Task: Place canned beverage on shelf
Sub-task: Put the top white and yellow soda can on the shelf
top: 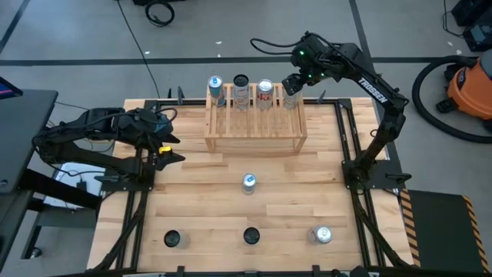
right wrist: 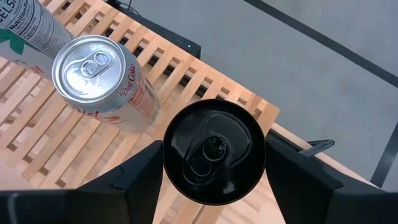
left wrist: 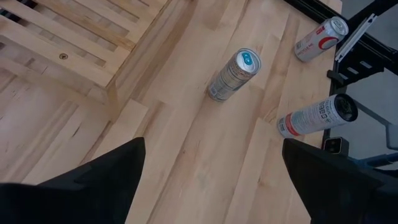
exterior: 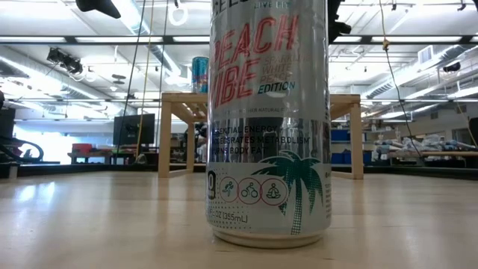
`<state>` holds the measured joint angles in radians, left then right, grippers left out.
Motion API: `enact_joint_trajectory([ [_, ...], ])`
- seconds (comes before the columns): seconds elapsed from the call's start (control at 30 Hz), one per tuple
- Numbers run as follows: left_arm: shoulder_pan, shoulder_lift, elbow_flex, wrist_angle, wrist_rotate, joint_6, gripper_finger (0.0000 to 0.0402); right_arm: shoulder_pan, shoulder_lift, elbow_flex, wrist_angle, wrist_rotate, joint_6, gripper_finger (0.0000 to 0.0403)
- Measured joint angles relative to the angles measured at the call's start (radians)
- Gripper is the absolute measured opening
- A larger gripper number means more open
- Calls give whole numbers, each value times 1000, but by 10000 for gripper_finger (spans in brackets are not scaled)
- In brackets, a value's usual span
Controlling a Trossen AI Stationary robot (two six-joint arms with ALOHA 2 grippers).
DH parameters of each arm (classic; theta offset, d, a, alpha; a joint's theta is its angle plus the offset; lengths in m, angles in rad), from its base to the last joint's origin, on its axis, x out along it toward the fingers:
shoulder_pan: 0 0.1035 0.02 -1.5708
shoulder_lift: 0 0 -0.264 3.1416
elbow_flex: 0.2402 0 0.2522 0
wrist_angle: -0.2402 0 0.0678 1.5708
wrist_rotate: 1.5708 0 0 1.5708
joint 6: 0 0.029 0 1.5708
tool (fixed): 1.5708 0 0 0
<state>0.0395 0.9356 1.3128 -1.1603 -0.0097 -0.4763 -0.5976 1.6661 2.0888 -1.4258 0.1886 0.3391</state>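
Nearest, three upright drink cans stand in a row on the light plank tabletop: a black-topped one on the left, another in the centre, and a silver-topped one on the right. A slim silver can with a blue lid stands alone mid-table. To its left the left gripper waits well above the table with its fingers spread wide and nothing between them. Farther back sits the low slatted light-wood shelf. At its far right corner, the right gripper has both dark fingers pressed against the sides of a black-lidded beverage can, apparently clamped on it. That can stands close to the shelf's corner edge and just beside a silver-and-red Diet Coke can. If it is released off-square or over a slat gap, it may tip off the edge or knock its neighbour.
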Motion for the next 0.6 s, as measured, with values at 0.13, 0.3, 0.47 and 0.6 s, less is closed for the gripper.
enact_joint_trajectory([
  [0.13, 0, 0, 0, 0, 0, 0, 380, 0, 0, 1, -12, -4, -4, 271],
  [0.3, 0, 0, 0, 0, 0, 0, 380, -9, -3, 2, -30, -22, -74, 273],
  [0.47, 0, 0, 0, 0, 0, 0, 380, -39, -2, 2, -12, -87, -178, 267],
  [0.6, 0, 0, 0, 0, 0, 0, 380, -65, -2, 2, -5, -136, -247, 268],
])
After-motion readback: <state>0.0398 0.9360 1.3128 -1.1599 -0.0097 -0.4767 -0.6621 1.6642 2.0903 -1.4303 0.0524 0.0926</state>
